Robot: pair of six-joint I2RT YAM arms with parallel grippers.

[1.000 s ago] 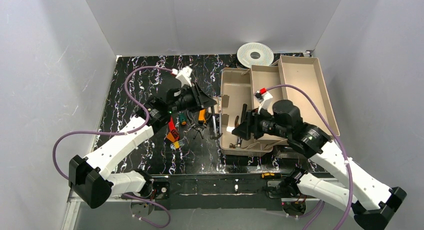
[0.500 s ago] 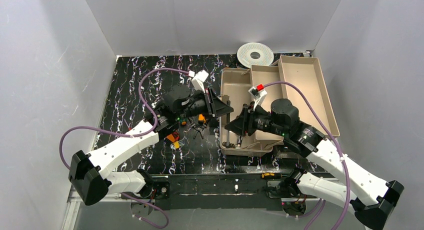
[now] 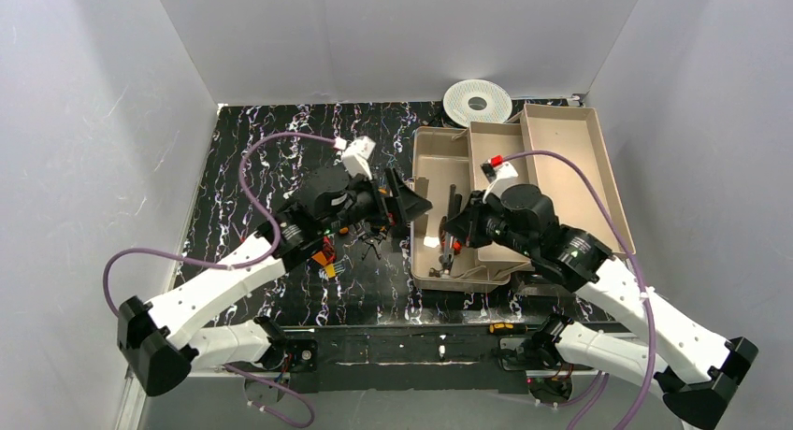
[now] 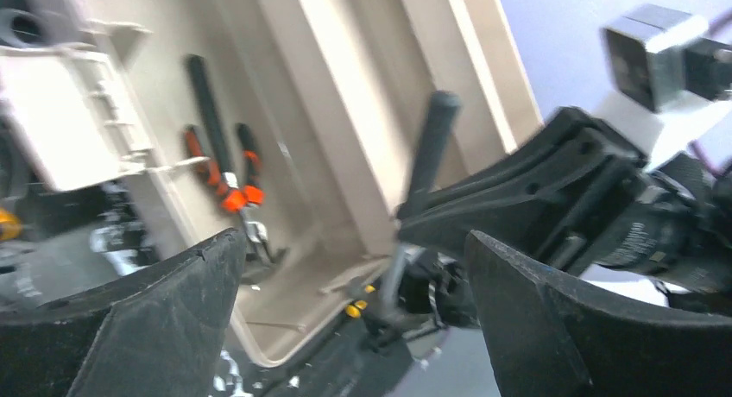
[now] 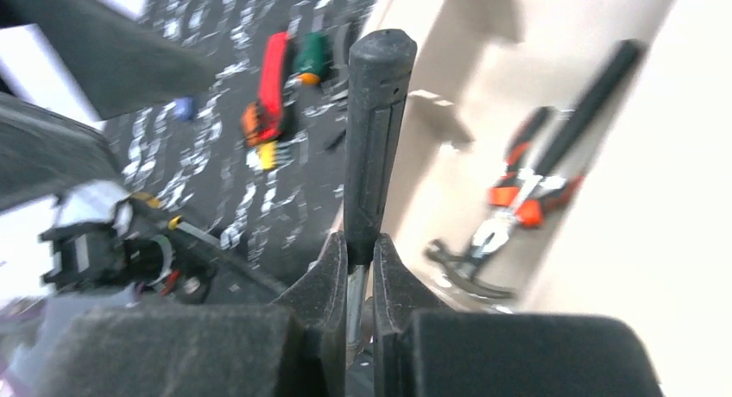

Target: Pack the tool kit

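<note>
Right end effector [image 5: 361,248] pinches black-handled tool [image 5: 377,138]; wrist views show boxed pliers [image 5: 516,197].

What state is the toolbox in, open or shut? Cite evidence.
Open: the toolbox shows its beige inside from above, with pliers lying in it.

The left gripper [image 4: 354,242] has thrown its jaws wide, releasing the black-handled, metal-shafted tool [image 5: 378,129]. The right gripper [image 5: 358,246] has closed its jaws on that shaft, above the beige plastic toolbox [image 3: 439,154].
</note>
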